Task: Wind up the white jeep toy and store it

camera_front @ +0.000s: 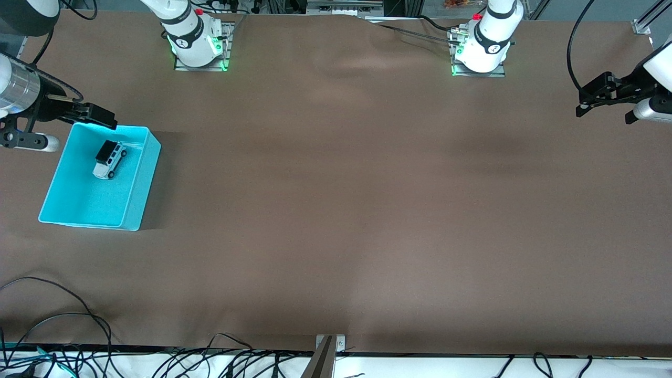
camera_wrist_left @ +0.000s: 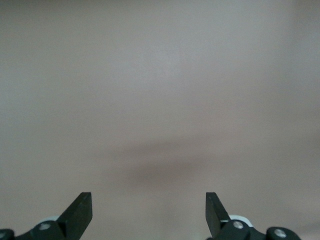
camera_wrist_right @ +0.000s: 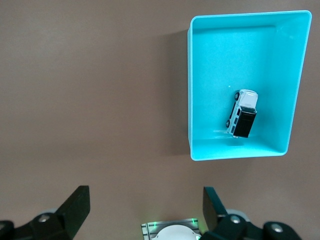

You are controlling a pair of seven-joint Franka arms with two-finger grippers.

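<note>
Inside the bin (camera_front: 137, 184), toward its 12 o'clock wall, the jeep (camera_front: 109, 159) already sits. My right gripper (camera_wrist_right: 145, 210) and left gripper (camera_wrist_left: 149, 212) stand open and empty; I judge only retreat remains.

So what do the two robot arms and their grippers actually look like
Both arms are glossy white with black joint bands, standing on metal base plates lit green. Black cables trail from them. The left gripper and right gripper are black, with wedge-shaped jaws; a silver cylinder sits at the right wrist.
</note>
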